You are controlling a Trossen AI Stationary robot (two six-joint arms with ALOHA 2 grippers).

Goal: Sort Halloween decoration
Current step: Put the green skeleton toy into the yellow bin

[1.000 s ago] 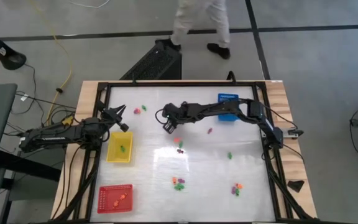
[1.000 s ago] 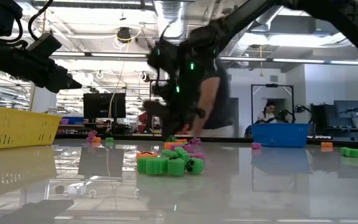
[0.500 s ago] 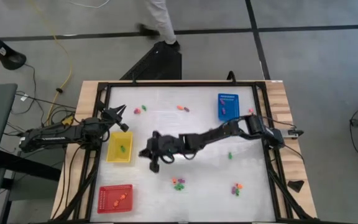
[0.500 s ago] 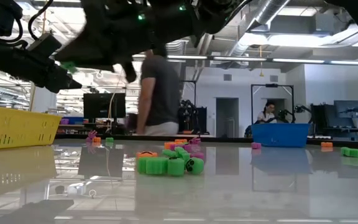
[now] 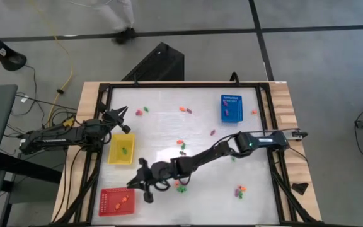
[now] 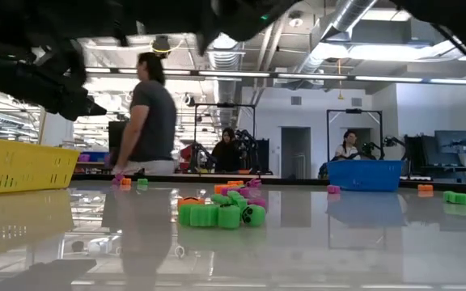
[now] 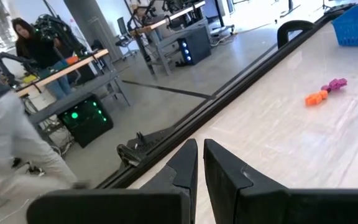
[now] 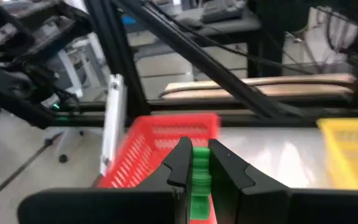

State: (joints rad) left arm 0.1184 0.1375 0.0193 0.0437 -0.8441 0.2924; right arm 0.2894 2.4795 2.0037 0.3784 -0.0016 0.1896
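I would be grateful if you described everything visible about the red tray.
The red tray is a small rectangular basket with mesh walls that look like plastic. It sits flat near the table's front left corner, below the yellow tray. A few small orange pieces lie inside. The right pincer, shut on a green piece, hangs just beside its right edge without touching it.

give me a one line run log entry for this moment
right gripper: shut on green piece, near red tray | left gripper: shut, empty, by yellow tray | loose pieces on table
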